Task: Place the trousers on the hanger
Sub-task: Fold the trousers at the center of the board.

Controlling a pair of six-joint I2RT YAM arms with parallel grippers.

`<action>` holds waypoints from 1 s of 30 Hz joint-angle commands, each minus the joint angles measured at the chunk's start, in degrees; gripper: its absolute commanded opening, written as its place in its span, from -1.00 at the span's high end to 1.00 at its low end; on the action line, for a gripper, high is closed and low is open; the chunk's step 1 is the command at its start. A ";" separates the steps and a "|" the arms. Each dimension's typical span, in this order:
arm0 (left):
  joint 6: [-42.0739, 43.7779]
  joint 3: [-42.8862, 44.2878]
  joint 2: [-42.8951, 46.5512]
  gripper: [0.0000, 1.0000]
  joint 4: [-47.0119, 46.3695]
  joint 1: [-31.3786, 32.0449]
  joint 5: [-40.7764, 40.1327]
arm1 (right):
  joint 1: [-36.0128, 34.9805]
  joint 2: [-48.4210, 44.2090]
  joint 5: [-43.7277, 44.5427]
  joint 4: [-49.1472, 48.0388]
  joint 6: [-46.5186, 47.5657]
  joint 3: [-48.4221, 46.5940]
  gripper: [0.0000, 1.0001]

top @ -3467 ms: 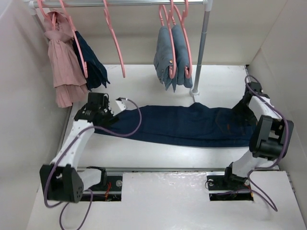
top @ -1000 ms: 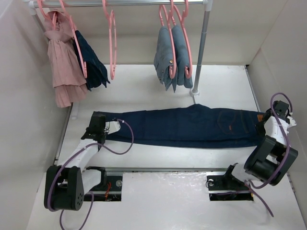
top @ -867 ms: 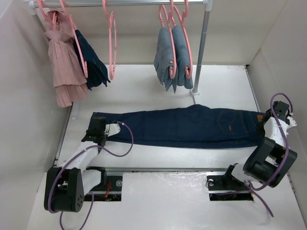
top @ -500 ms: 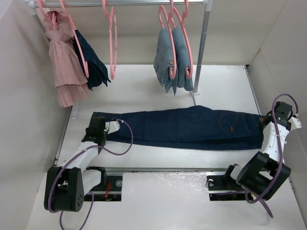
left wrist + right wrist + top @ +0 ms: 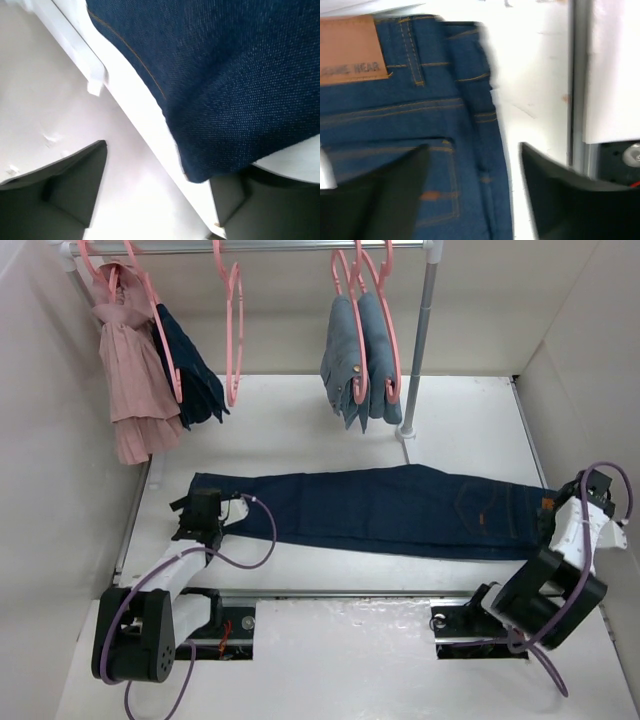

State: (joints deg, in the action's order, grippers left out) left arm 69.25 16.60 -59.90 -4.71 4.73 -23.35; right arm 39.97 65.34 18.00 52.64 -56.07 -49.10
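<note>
The trousers [image 5: 380, 510], dark navy jeans with orange stitching, lie stretched flat across the table, waist to the right. My left gripper [image 5: 202, 504] stands open at the leg hem [image 5: 225, 90]. The hem corner rests beside its right finger [image 5: 250, 205] and is not pinched. My right gripper [image 5: 472, 195] is open over the waistband edge, below the tan leather patch [image 5: 352, 50]. In the top view that gripper [image 5: 558, 518] sits at the trousers' right end. An empty pink hanger [image 5: 233, 330] hangs on the rail, well behind the trousers.
The rail's post [image 5: 418, 340] stands on a base [image 5: 404, 430] just behind the trousers. On other pink hangers hang a pink garment [image 5: 130, 370], a dark navy garment [image 5: 192, 370] and paler jeans [image 5: 358, 360]. White walls close in left and right.
Both grippers, shut on the trousers' ends a few seconds ago, have opened. The right arm swung toward the near right, and the trousers now lie longer and flatter.
</note>
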 commanded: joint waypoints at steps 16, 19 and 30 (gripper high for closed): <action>-17.48 17.14 1.19 -0.71 21.31 0.10 4.98 | 2.22 24.98 2.39 -2.96 0.77 -4.16 -0.99; -20.28 19.78 0.66 -0.71 23.43 -0.51 6.22 | 2.22 28.78 2.39 -4.20 4.12 -7.14 -0.99; -25.84 25.41 -4.52 -0.71 30.01 -5.86 5.17 | 2.22 36.71 1.86 -3.60 4.13 -10.06 -0.93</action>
State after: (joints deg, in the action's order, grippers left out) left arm 45.98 39.51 -64.88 20.58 1.10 -17.37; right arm 42.02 98.52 19.31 56.03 -50.35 -61.52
